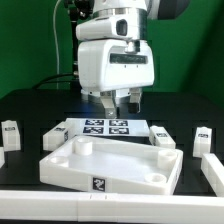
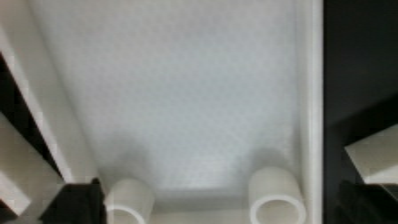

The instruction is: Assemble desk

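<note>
One tool [image 1: 122, 100] with jaws wide over tabletop [image 1: 100, 180], empty, a leg [image 1: 162, 137] standing just beside

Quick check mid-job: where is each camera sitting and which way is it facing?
Exterior view: off the arm, slightly above table height, facing the arm across the tabletop, marker board and loose legs; shows the white wrist and open gripper.
Wrist view: on the wrist, looking down into the tabletop; the dark gripper fingertips show at the bottom corners.
Shared: the tabletop and the gripper.
</note>
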{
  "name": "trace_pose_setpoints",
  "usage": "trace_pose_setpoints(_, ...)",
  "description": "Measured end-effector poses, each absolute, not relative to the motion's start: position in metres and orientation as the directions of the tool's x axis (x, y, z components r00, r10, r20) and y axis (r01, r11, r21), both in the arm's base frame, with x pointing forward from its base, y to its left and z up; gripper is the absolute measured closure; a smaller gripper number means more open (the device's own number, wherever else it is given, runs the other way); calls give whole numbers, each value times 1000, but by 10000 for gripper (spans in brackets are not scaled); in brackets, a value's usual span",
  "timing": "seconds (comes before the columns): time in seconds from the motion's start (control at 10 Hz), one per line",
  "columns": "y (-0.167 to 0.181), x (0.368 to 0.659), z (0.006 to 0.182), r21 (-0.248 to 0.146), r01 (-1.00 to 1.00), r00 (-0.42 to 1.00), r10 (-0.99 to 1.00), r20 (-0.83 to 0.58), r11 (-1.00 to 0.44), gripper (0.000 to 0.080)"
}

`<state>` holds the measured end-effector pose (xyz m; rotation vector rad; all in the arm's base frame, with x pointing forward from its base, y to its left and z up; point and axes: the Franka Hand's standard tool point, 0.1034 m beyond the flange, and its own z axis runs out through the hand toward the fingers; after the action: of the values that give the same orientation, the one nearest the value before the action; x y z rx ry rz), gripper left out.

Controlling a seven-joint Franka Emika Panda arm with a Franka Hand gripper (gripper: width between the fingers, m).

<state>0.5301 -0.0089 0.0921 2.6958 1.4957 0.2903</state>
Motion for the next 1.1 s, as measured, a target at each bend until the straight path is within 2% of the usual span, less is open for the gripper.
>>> trace_pose_setpoints(0.3, -6, 525, 87, 121, 844, 508, 851, 130, -522, 150)
trace_pose_setpoints(0.7, 1, 512, 38, 106, 859, 489, 864, 121, -501, 150)
trace_pose_setpoints(1.1, 1, 509, 37, 99, 856, 496, 860, 118, -507, 150)
